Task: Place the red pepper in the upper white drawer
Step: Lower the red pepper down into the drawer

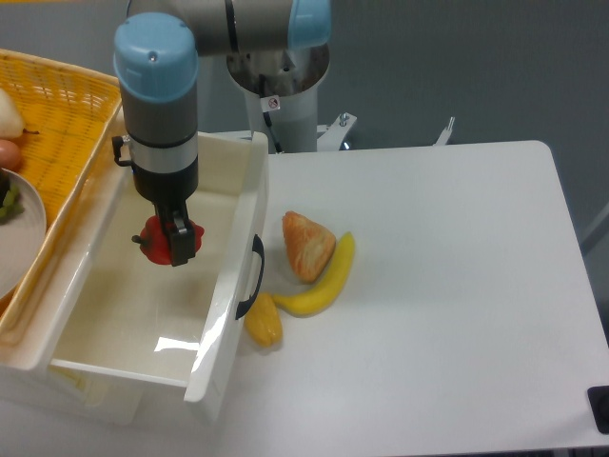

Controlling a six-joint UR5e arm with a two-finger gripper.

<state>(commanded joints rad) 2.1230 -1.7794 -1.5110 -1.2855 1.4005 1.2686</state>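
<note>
Gripper (173,242), clamped on the red pepper (160,240), hangs inside the upper white drawer (249,205), left of frame centre, floor directly below.

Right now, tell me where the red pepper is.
The red pepper is at the camera view's left, held in the gripper inside the upper white drawer, left of its dark handle.
</note>
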